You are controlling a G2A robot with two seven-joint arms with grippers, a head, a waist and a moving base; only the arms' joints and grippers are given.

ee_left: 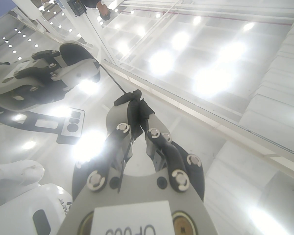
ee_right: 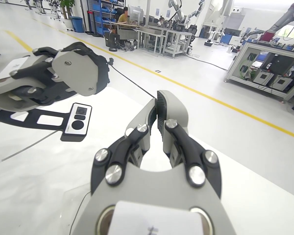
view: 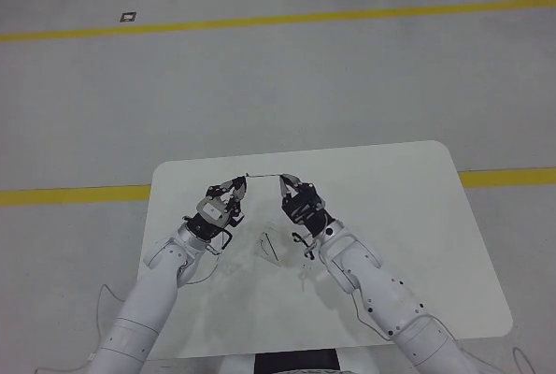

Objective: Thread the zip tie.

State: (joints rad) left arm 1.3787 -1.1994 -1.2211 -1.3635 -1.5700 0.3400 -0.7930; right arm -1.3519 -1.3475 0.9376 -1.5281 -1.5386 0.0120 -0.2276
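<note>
Here, my left gripper [view: 241, 183] is clamped on 1 end of the zip tie [view: 263, 177], my right gripper [view: 287, 181] pinched shut on the other; the tie runs straight between them over the table [view: 399, 187].

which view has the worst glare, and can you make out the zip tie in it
Left wrist view: worst, ceiling lights flare around the left gripper, yet the zip tie shows as a dark line. Right wrist view: even light, no glare at the right gripper. Top view: soft light, no glare on the table.
</note>
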